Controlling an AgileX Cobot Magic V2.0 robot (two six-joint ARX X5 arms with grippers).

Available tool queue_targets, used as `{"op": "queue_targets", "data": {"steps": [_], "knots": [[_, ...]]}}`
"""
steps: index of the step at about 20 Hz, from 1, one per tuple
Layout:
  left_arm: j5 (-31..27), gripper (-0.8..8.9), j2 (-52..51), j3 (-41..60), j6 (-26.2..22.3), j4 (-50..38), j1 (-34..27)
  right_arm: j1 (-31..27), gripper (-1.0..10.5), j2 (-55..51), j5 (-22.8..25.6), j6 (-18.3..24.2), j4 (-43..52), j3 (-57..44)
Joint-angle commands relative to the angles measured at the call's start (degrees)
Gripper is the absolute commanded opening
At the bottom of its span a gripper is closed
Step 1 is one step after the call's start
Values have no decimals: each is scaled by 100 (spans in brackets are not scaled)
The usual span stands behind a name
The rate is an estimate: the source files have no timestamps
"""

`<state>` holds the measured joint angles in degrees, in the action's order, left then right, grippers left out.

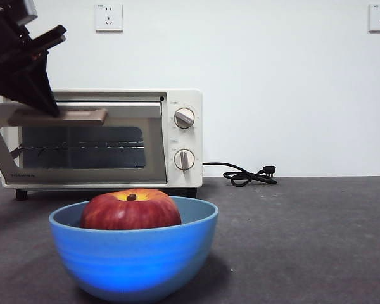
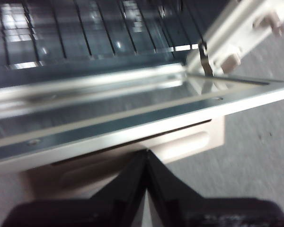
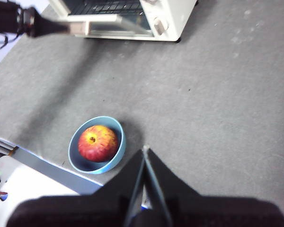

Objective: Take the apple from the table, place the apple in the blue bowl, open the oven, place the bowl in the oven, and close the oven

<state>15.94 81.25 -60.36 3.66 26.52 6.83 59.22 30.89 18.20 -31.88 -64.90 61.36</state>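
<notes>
The apple (image 1: pixel 131 209), glossy dark red with a yellow patch at its stem, sits in the smooth, matte bowl (image 1: pixel 134 258) on the mottled grey surface (image 1: pixel 304 240). Behind stands the boxy cream oven (image 1: pixel 180 139), glass door partly lowered, wire rack showing. The left gripper (image 2: pixel 146 152) meets the tan handle (image 1: pixel 82 115), jaws pressed together. The right gripper (image 3: pixel 145 150) hovers above near the bowl, jaws together. A black cord (image 1: pixel 247 175) lies beside the oven.

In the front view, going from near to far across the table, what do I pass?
Bright blue round bowl holding the dark-red apple → cream-white toaster oven, door partly open with the left gripper at its tan handle → white wall with two sockets.
</notes>
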Motion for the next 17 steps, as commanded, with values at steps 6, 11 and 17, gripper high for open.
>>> {"op": "queue_targets", "data": {"steps": [6,11,17], "knots": [[-400,-6,345,284,109,-90,57,2,-7,0,179,55,13,-57],[-400,-6,345,455,131,-216,85,2,-7,4,306,61,13,-57],[-398,-6,345,1093,179,-562,87,2,-7,7,437,59,15,-57]]}}
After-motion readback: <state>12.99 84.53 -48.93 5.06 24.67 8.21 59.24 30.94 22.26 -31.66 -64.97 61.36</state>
